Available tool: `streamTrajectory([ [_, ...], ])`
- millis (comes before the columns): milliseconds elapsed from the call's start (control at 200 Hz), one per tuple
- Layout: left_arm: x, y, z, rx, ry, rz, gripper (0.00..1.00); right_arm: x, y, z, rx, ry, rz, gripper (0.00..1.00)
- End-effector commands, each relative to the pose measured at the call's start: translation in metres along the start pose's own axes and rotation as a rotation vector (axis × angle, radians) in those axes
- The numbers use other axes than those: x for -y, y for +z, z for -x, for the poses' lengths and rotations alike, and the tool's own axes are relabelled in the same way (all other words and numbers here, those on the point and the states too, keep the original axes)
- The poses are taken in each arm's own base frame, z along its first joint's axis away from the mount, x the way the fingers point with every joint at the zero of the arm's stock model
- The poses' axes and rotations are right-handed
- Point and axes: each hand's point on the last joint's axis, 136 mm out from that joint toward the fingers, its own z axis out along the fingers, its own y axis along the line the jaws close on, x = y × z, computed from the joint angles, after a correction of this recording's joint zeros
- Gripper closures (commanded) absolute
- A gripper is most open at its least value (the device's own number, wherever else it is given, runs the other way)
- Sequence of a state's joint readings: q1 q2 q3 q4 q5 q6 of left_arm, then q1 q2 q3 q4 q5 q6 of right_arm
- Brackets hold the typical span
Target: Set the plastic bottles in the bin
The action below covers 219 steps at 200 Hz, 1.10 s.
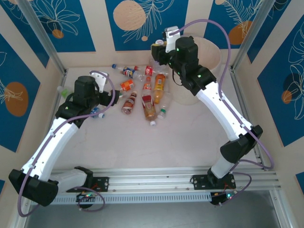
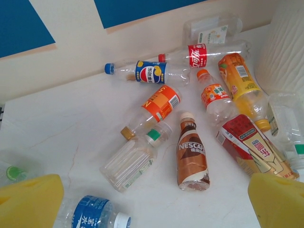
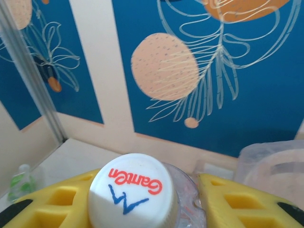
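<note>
Right gripper (image 3: 152, 204) clamps 1 bottle (image 3: 134, 189), cap toward the wrist camera, body hidden behind it; left gripper (image 2: 153, 204) gapes wide above loose bottles (image 2: 192, 156).

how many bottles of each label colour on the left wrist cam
orange-label bottles: 3
red-label bottles: 2
blue-label bottles: 2
brown-label bottle: 1
clear bottles with no strong label colour: 4
total: 12
</note>
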<state>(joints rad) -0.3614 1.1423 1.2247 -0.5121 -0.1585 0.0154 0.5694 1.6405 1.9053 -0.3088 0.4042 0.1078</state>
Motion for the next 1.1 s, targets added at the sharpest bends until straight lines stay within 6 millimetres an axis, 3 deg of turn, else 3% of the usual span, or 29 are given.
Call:
streamTrajectory([
  [0, -0.003, -0.005, 0.005, 0.03, -0.025, -0.005, 0.0, 0.029, -0.004, 0.017, 0.037, -0.027, -0.072, 1.0],
  [240, -0.002, -0.003, 0.006, 0.036, -0.028, -0.01, 0.0, 0.07, -0.015, 0.032, 0.072, 0.01, -0.132, 1.0],
  [500, -0.003, -0.001, 0.006, 0.04, -0.026, -0.013, 0.0, 0.112, -0.008, 0.039, 0.07, 0.024, -0.161, 1.0],
  [1090, -0.005, -0.004, 0.007, 0.047, -0.024, -0.01, 0.0, 0.149, 0.044, 0.033, 0.019, -0.012, -0.188, 1.0],
])
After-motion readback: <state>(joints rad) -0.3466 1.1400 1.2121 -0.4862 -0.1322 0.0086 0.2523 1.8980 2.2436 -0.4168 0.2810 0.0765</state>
